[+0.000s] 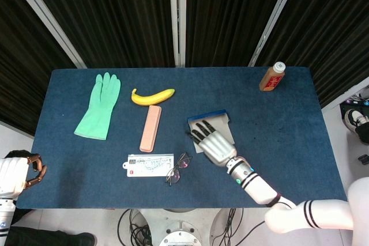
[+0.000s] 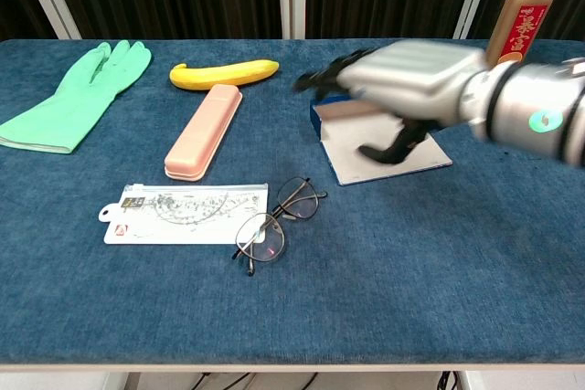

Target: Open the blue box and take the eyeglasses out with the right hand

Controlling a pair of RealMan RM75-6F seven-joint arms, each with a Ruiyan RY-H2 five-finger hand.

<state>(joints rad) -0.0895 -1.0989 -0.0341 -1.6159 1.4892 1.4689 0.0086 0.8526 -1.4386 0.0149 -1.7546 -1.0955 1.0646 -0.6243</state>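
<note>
Open blue box empty; eyeglasses lie outside.

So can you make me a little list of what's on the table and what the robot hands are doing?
eyeglasses: lying on the table, beside the clear pouch
blue box: open, lid flat
right hand: above the box, fingers spread, holding nothing
left hand: off the table's edge, curled
other things: green glove, banana, pink case, bottle
</note>
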